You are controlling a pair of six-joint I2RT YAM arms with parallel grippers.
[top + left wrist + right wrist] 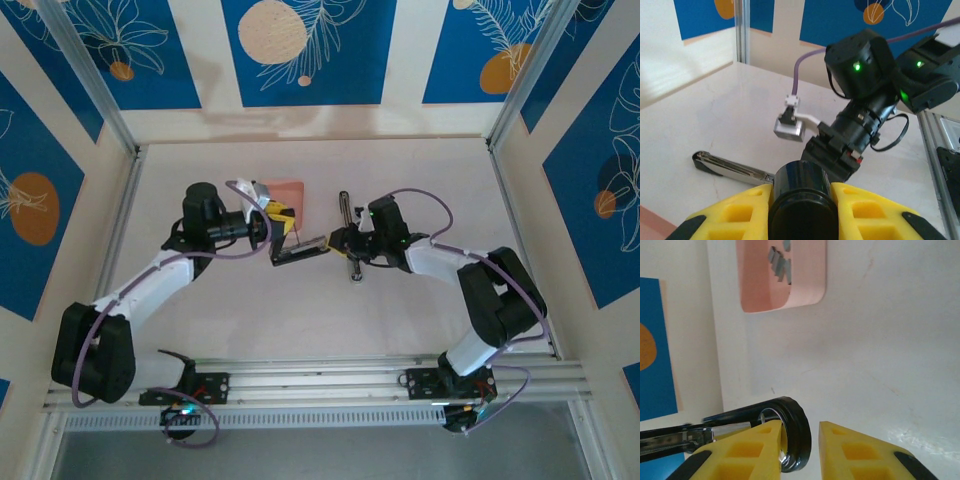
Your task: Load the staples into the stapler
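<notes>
Staples (780, 262): small grey strips lying loose in the pink tray (805, 290), none picked up. The tray sits on the table (420, 180) at roughly 12 o'clock from the stapler (300, 250) in the top view, near it but not touching

Stapler: mid-table, caught between the two arms. Its bright metal rail (735, 170) shows stretched out to one side, so the body looks hinged open or partly so

Left hand (800, 187): at 9 o'clock of the stapler, narrow, clamped on a round black part of it

Right hand (800, 427): at 3 o'clock, narrow, closed about the rounded black end. One finger presses it, and the other looks a sliver off

Step in hand, as I judge it: opening and steadying the stapler; loading not begun

Next move calls for one hand to keep the stapler braced open while the other lets go, reaches to 12 o'clock, pinches a single strip and lines it up with the rail
</notes>
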